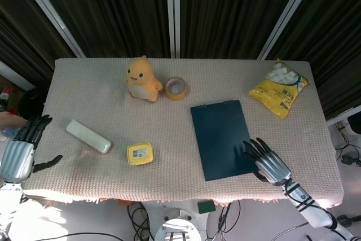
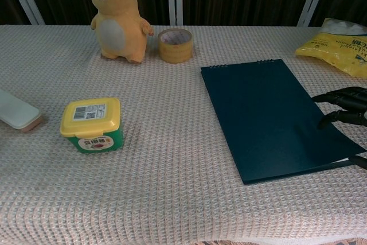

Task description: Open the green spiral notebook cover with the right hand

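The dark green spiral notebook (image 1: 220, 139) (image 2: 269, 119) lies shut on the woven tablecloth, right of centre, spiral edge away from me. My right hand (image 1: 268, 162) (image 2: 347, 107) is at its near right corner with fingers spread. The fingertips (image 2: 324, 97) hover just above the cover by the right edge, and the thumb lies low beside the corner. That corner of the cover looks slightly raised; whether the thumb is under it I cannot tell. My left hand (image 1: 20, 150) hangs open off the table's left edge, holding nothing.
A yellow plush dinosaur (image 1: 142, 78) (image 2: 117, 15) and a tape roll (image 1: 176, 88) (image 2: 175, 44) stand at the back. A yellow snack bag (image 1: 279, 90) (image 2: 338, 44) lies back right. A yellow-lidded tub (image 1: 139, 153) (image 2: 92, 123) and a white case (image 1: 88, 136) (image 2: 17, 110) sit to the left.
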Robot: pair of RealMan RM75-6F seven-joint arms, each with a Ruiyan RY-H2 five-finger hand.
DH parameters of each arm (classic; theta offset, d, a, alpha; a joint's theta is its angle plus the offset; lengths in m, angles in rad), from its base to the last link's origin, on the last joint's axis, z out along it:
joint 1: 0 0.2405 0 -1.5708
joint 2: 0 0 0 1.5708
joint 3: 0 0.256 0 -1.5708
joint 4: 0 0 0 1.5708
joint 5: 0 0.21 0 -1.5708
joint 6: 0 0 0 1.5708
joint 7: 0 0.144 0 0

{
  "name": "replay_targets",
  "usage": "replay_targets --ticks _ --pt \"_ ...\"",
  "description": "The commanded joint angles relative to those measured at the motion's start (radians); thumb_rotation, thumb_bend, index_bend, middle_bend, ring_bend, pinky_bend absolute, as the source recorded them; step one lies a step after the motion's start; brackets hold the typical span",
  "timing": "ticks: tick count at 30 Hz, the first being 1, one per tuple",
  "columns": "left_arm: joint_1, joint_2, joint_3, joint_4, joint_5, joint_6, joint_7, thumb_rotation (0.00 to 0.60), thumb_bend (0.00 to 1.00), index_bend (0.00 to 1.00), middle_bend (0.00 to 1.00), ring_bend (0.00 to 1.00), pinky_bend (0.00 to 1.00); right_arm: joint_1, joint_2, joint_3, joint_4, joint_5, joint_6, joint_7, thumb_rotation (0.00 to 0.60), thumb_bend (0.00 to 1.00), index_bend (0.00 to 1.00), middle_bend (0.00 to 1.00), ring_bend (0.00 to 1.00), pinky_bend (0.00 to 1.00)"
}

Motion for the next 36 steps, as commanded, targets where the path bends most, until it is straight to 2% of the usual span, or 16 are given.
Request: replay_targets --ticks 1,7,14,16,20,25,29,32,36 --pt "-0.001 -0.002 -0.001 0.004 0.000 -0.002 -0.003 0.600 0.02 0.11 0.09 0.06 0.21 -0.001 -0.019 0.001 0.021 0.001 0.007 0.021 0.600 0.48 0.53 0.02 0.00 0.00" --pt "-0.001 -0.005 -0.003 0.012 -0.002 -0.003 -0.009 0.600 0.02 0.11 0.09 0.06 0.21 -0.014 -0.062 0.018 0.072 0.002 0.074 0.068 0.600 0.55 0.75 0.07 0.00 0.00" --pt "0.003 -0.004 -0.007 0.015 -0.001 0.006 -0.014 0.600 0.02 0.11 0.09 0.06 0.21 -0.016 -0.094 0.069 0.122 -0.001 0.189 0.120 0.600 0.56 0.96 0.15 0.00 0.00" --pt "0.004 -0.003 -0.007 0.016 0.000 0.009 -0.017 0.600 0.02 0.11 0.09 0.06 0.21 -0.003 -0.091 0.093 0.120 0.002 0.210 0.129 0.600 0.57 1.00 0.16 0.00 0.00" --pt "0.008 -0.001 -0.009 0.021 -0.003 0.013 -0.024 0.600 0.02 0.11 0.09 0.06 0.21 0.047 -0.067 0.164 0.077 0.025 0.221 0.134 0.600 0.60 1.00 0.18 0.00 0.00" --pt "0.008 0.005 -0.013 0.027 -0.013 0.007 -0.034 0.600 0.02 0.11 0.09 0.06 0.21 0.176 -0.032 0.309 -0.006 0.120 0.104 0.104 0.600 0.63 1.00 0.18 0.00 0.00" --pt "0.006 0.012 -0.017 0.030 -0.024 -0.003 -0.040 0.600 0.02 0.11 0.09 0.06 0.21 0.309 -0.061 0.423 0.037 0.202 -0.020 0.046 0.600 0.65 1.00 0.19 0.00 0.00" --pt "0.004 0.018 -0.023 0.035 -0.039 -0.013 -0.052 0.600 0.02 0.11 0.09 0.06 0.21 0.443 -0.124 0.518 0.164 0.291 -0.142 0.021 0.600 0.67 1.00 0.21 0.00 0.00" --pt "0.001 0.030 -0.028 0.042 -0.059 -0.033 -0.067 0.600 0.02 0.11 0.09 0.06 0.21 0.622 -0.252 0.603 0.446 0.382 -0.267 0.052 0.600 0.69 1.00 0.25 0.00 0.00"
